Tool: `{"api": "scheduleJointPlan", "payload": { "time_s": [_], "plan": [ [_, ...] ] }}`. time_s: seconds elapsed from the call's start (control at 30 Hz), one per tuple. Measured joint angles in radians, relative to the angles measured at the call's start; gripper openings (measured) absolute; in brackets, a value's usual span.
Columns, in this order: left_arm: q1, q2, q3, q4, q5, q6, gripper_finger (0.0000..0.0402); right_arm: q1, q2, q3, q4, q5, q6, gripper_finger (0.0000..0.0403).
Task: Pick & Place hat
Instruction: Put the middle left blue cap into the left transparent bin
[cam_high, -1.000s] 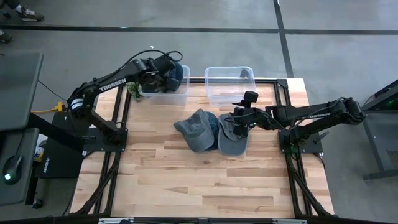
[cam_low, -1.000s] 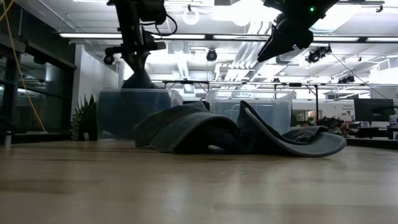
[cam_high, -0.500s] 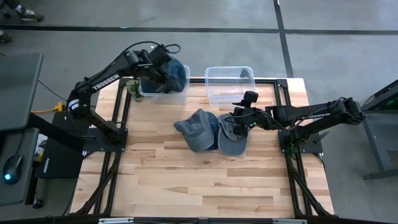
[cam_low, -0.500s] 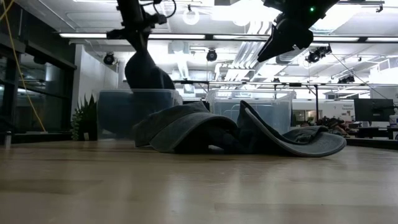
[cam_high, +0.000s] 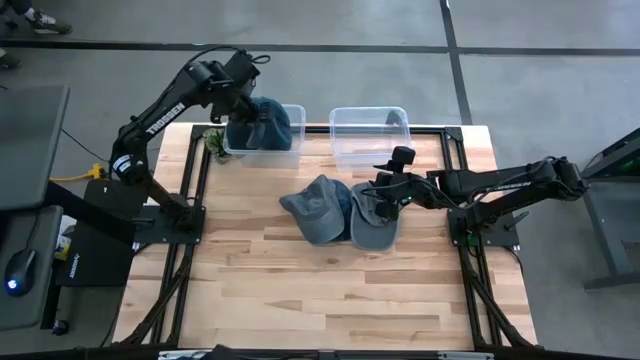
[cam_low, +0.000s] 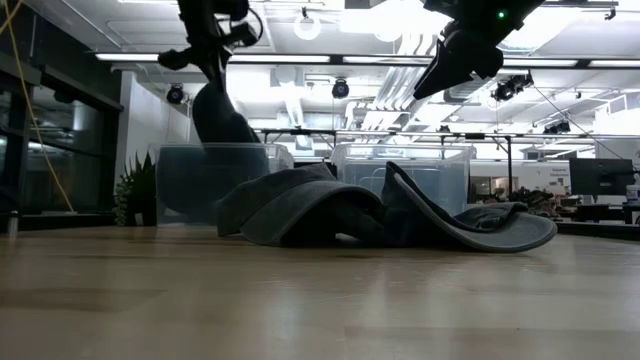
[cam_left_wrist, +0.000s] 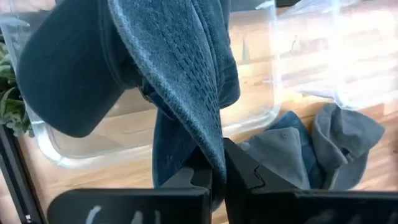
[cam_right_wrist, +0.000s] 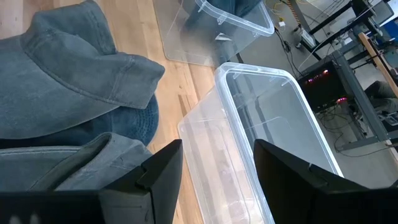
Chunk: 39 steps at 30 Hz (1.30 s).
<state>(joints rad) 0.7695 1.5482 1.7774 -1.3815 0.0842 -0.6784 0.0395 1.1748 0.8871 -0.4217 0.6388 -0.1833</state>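
You have wide bare wood across the near half of the table (cam_high: 300, 290); everything crowds the far edge, from about ten o'clock to one o'clock of the table's centre. Count two clear bins: the left bin (cam_high: 262, 150) at eleven o'clock and the right bin (cam_high: 369, 132) at twelve to one o'clock, set just beside each other with a small gap between. Count four hats. One dark blue hat (cam_high: 265, 122) hangs pinched by its fabric in your left gripper (cam_left_wrist: 216, 171), jaws closed tight on it, above the left bin's opening; its brim droops to one side and the denim-like weave shows rows of stitching. Two grey-blue hats (cam_high: 343, 212) and another dark blue one lie on the table near the centre, touching and overlapping. Your right gripper (cam_right_wrist: 217, 165) hovers over them at the right-hand hat, jaws about half open and holding nothing. A small green plant (cam_high: 214, 146) sits just outside the left bin.
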Motion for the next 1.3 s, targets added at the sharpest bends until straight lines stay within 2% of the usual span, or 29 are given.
{"api": "scheduleJointPlan", "payload": {
  "time_s": [0.37, 0.73, 1.0, 1.3],
  "plan": [
    [0.016, 0.128, 0.0, 0.035, -0.027, 0.0, 0.0009, 0.0, 0.0, 0.0, -0.006, 0.0, 0.0, 0.0193],
    [0.012, 0.167, 0.0, 0.052, -0.09, 0.025, 0.0014, 0.0, 0.0, 0.0, -0.045, 0.0, 0.026, 0.0193],
    [-0.028, 0.154, 0.0, 0.044, -0.123, 0.049, 0.0075, 0.0, 0.0, 0.0, -0.05, 0.0, 0.027, 0.0193],
    [-0.064, 0.132, 0.014, 0.012, -0.2, 0.075, 0.0171, 0.0, 0.0, 0.0, -0.055, -0.01, 0.048, 0.0193]
  ]
}}
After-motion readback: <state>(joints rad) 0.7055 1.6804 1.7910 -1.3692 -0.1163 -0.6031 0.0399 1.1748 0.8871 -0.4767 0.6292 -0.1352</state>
